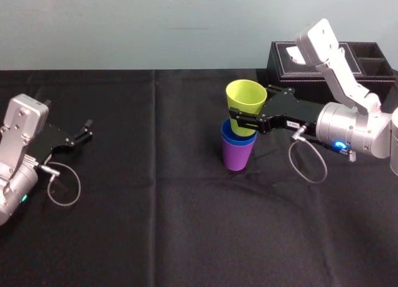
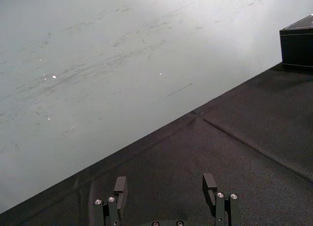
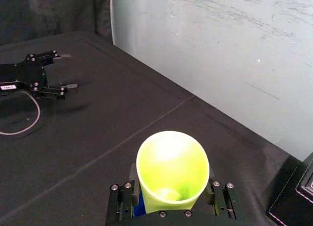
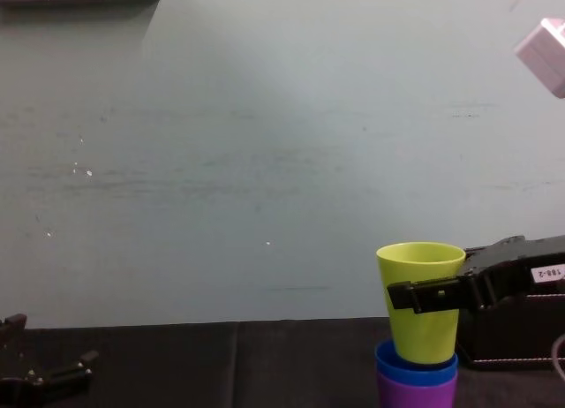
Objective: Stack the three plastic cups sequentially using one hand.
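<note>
The left pincer (image 1: 86, 130) is idling low by the counter (image 1: 155, 231) at the far left, its fingers spread apart and holding nothing. Right of centre, the purple cup (image 1: 239, 156) is standing upright on the counter with the blue cup (image 1: 235, 138) nested inside it. The yellow-green cup (image 1: 245, 100) is sitting in the blue one's mouth, leaning slightly; how deeply it is seated is hard to judge. The right pincer (image 1: 244, 119), reaching in from the right, is clamping the yellow-green cup around its middle. Behind that arm, a black box (image 1: 281, 66) is standing near the counter's back edge.
</note>
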`<state>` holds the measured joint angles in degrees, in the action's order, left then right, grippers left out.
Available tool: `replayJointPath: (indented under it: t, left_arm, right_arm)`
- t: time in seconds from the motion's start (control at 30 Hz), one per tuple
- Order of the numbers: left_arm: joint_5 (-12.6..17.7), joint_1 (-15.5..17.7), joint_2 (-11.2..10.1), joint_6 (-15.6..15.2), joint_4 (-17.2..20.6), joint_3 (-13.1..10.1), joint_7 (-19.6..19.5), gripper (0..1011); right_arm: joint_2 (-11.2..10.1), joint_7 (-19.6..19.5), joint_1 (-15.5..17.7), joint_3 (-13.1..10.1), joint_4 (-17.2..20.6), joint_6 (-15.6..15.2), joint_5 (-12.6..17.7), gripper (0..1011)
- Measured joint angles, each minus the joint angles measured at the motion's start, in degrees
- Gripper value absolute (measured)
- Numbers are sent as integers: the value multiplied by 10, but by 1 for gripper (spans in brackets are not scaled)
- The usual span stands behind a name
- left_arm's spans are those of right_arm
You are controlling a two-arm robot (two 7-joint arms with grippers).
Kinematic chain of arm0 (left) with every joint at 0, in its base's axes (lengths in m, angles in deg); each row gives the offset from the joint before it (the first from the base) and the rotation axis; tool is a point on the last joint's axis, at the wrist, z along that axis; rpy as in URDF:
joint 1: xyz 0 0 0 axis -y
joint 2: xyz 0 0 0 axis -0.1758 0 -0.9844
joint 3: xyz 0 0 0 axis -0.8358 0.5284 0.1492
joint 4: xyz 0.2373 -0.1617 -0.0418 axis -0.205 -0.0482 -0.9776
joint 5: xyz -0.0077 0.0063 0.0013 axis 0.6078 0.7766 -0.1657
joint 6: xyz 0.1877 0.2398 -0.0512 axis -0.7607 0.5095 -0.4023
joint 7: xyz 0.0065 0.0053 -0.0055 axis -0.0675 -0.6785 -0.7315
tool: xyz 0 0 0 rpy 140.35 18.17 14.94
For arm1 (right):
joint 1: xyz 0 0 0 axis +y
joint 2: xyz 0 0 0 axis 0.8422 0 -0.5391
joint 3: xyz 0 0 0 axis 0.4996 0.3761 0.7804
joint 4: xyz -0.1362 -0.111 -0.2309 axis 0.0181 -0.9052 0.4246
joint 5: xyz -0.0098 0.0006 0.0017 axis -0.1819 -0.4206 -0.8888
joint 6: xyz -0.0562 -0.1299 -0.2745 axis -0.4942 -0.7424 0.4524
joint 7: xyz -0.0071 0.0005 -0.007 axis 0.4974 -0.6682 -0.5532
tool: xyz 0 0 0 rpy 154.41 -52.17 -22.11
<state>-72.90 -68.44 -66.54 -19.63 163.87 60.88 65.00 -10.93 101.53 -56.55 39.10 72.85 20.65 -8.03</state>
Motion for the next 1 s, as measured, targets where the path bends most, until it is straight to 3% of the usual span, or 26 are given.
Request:
replayJointPath:
  t: [0.73,1.0]
  left_arm:
    - [0,0,0,0,0,0,0,1011]
    - [0,0,0,0,0,0,0,1012]
  right_arm:
    - [16,32,-6,11,-59,36,4,734]
    - [16,33,-5,11,-59,37,5,734]
